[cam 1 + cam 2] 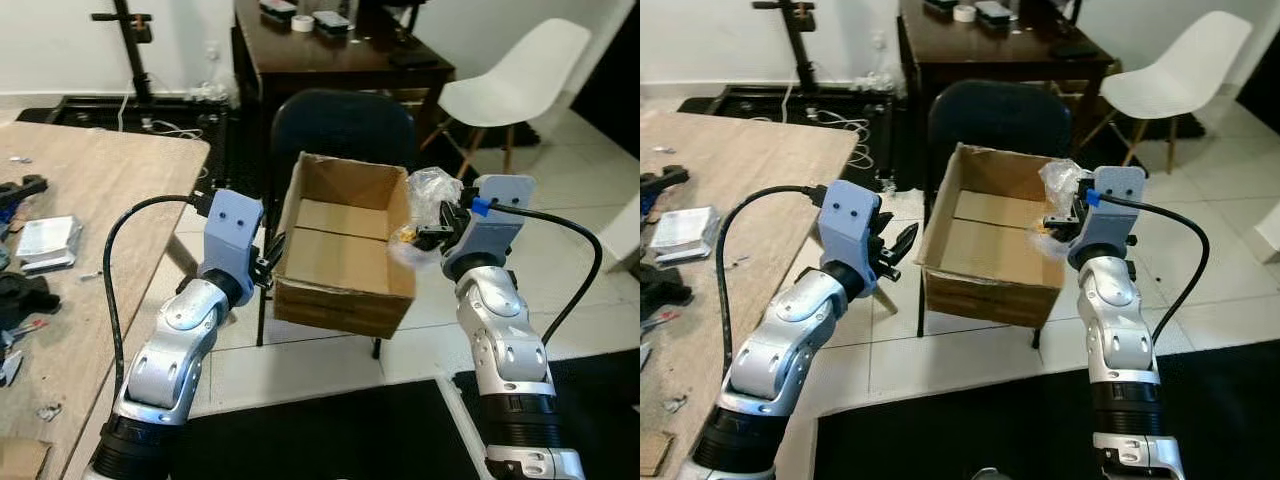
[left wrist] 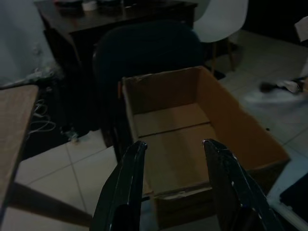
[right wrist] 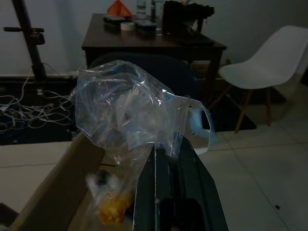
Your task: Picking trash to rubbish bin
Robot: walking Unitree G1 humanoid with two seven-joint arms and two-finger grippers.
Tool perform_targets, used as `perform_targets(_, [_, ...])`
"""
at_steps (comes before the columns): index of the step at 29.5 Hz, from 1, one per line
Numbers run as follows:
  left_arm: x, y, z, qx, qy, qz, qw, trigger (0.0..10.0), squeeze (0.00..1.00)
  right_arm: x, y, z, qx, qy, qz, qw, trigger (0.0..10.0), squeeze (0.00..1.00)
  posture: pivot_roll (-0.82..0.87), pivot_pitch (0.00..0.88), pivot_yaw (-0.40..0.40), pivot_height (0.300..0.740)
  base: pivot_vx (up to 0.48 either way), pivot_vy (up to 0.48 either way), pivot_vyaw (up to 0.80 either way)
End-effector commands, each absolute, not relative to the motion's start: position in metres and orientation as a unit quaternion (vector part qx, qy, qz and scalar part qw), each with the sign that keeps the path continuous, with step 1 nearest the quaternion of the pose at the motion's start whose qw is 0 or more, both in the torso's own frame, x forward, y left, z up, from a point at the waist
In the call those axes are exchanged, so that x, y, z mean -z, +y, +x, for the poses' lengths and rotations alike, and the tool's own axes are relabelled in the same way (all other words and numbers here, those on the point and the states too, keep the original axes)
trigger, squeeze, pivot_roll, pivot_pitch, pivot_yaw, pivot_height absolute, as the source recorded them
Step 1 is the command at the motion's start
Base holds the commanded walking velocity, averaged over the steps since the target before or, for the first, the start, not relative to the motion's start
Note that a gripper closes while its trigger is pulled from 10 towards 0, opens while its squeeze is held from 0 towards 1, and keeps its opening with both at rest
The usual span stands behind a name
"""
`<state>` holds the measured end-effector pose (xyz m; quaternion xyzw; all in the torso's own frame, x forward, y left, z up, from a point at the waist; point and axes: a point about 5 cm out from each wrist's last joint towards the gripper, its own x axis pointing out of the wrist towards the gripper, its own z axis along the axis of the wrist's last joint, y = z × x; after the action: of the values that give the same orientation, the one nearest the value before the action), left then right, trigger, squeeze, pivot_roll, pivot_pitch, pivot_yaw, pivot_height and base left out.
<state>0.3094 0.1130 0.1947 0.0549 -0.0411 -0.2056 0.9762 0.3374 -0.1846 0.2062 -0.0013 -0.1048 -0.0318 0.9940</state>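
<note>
An open cardboard box (image 1: 345, 250) rests on a dark chair (image 1: 340, 125) in front of me. My right gripper (image 1: 428, 232) is shut on a crumpled clear plastic bag (image 3: 130, 108), held at the box's right rim; the bag (image 1: 432, 190) bulges above the fingers and a yellowish scrap (image 3: 113, 211) hangs below it over the box. My left gripper (image 1: 902, 243) is open and empty, just off the box's left wall, with its two black fingers (image 2: 126, 183) pointing at the box (image 2: 192, 139).
A wooden table (image 1: 90, 200) with clutter stands at my left. Behind the chair is a dark desk (image 1: 330, 50), with a white chair (image 1: 520, 80) to the right. Cables (image 1: 170, 125) lie on the floor at the back left. A black mat (image 1: 330, 430) lies below.
</note>
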Motion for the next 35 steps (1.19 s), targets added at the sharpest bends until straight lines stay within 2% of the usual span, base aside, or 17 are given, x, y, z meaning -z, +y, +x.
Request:
perform_targets(1, [-0.193, 0.107, 0.308, 0.22, -0.037, 0.046, 0.974, 10.0, 0.0, -0.202, -0.188, 0.336, 0.037, -0.095, -0.003, 0.995, 10.0, 0.0, 0.1, 0.114, -0.038, 0.74, 0.33, 0.0, 0.0])
perform_targets(31, [-0.192, 0.105, 0.307, 0.237, -0.038, 0.049, 0.969, 10.0, 0.0, -0.191, -0.191, 0.335, 0.04, -0.08, -0.004, 0.996, 10.0, 0.0, 0.1, 0.113, -0.037, 0.74, 0.351, 0.0, 0.0])
perform_targets(35, [-0.193, 0.102, 0.306, 0.244, -0.046, 0.05, 0.967, 10.0, 0.0, -0.187, -0.191, 0.334, 0.04, -0.075, -0.005, 0.996, 10.0, 0.0, 0.1, 0.113, -0.037, 0.74, 0.151, 0.0, 0.0])
